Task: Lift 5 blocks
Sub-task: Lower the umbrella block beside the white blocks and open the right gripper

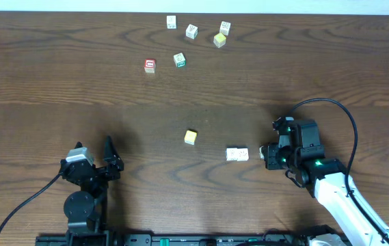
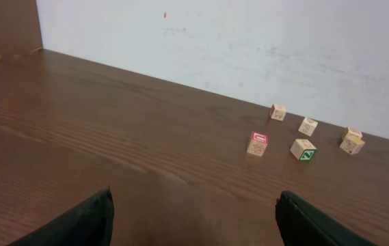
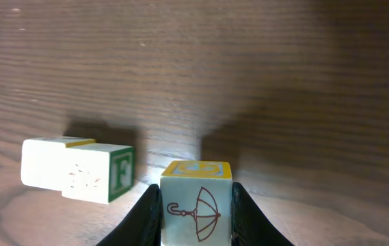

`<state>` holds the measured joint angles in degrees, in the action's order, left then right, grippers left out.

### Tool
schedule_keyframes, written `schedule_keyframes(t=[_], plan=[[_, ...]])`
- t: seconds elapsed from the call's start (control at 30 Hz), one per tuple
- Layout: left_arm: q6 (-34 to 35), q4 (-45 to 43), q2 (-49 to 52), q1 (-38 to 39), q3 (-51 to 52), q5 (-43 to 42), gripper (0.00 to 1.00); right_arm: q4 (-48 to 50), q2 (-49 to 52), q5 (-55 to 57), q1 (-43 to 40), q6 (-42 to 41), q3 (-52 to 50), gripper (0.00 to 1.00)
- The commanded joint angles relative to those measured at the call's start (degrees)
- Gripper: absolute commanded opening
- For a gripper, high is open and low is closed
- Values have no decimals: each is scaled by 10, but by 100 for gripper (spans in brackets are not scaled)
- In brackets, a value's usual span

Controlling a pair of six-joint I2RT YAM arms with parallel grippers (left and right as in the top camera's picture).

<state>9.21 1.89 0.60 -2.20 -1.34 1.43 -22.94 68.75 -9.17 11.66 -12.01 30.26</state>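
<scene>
My right gripper (image 3: 196,191) is shut on a whitish block (image 3: 196,205) that has a brown umbrella drawing and a yellow-bordered top, held low over the table. In the overhead view this right gripper (image 1: 263,154) is at the right of centre. Just left of it lie two touching whitish blocks (image 1: 237,154), one with a green F (image 3: 102,172). A yellow-orange block (image 1: 191,137) sits further left. A red-bordered block (image 1: 150,65) lies at the back. My left gripper (image 1: 112,161) stands open and empty near the front left, and its fingers (image 2: 78,222) frame bare wood.
A green-bordered cube (image 1: 179,60) sits beside the red-bordered one. At the far edge is a cluster of whitish cubes (image 1: 191,31) and a paler yellow cube (image 1: 219,40). A black cable (image 1: 344,116) loops behind the right arm. A white wall (image 2: 249,41) stands beyond the table.
</scene>
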Motion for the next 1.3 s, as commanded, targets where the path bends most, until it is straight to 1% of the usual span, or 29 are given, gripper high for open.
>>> schedule_keyframes(t=[0.0, 0.2, 0.47, 1.0, 1.27], plan=[[3, 22, -3, -2, 11, 7, 76, -9, 1, 31, 9, -9, 0, 16], [3, 22, -3, -3, 11, 7, 76, -9, 17, 45, 9, -12, 0, 19], [3, 22, -3, -3, 11, 7, 76, 14, 44, 21, 9, -12, 0, 21], [3, 22, -3, -2, 11, 7, 76, 28, 46, 12, 37, -12, 0, 25], [3, 22, -3, -2, 11, 7, 76, 33, 48, 12, 43, -12, 0, 30]])
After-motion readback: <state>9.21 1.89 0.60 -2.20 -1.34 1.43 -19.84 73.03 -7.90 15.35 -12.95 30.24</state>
